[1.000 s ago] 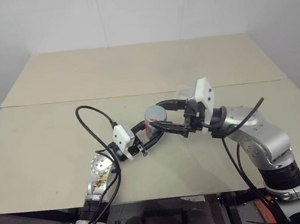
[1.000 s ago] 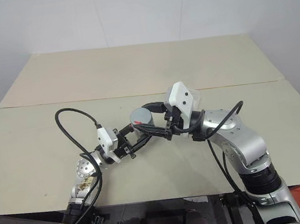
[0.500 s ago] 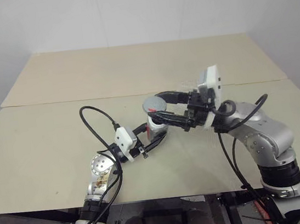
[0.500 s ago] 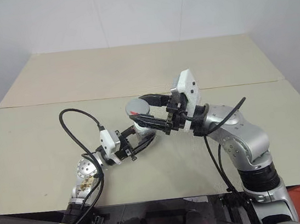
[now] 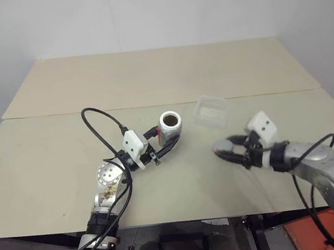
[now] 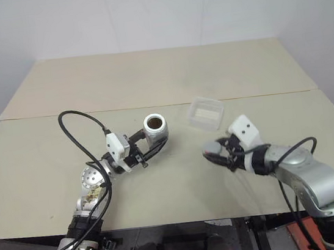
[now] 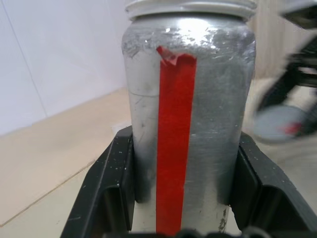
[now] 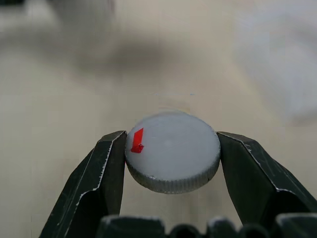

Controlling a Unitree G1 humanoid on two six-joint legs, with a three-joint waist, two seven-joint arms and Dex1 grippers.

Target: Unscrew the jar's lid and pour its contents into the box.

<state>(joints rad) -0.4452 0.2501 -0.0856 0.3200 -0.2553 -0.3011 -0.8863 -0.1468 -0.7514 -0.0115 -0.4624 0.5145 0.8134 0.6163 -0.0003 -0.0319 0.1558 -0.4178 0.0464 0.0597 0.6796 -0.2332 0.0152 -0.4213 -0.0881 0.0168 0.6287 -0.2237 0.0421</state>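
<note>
Lid (image 8: 172,157) is off, pinched in my right end effector (image 5: 228,149); left end effector (image 5: 159,146) grips the open jar (image 5: 168,126) (mouth up), next tip it over the box (image 5: 211,110).

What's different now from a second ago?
The right gripper has pulled the lid off the jar and swung it away to the robot's right and down toward the table, so the jar's mouth is open. The left gripper stays clamped on the jar, nearly where it was. The box has not moved.
</note>
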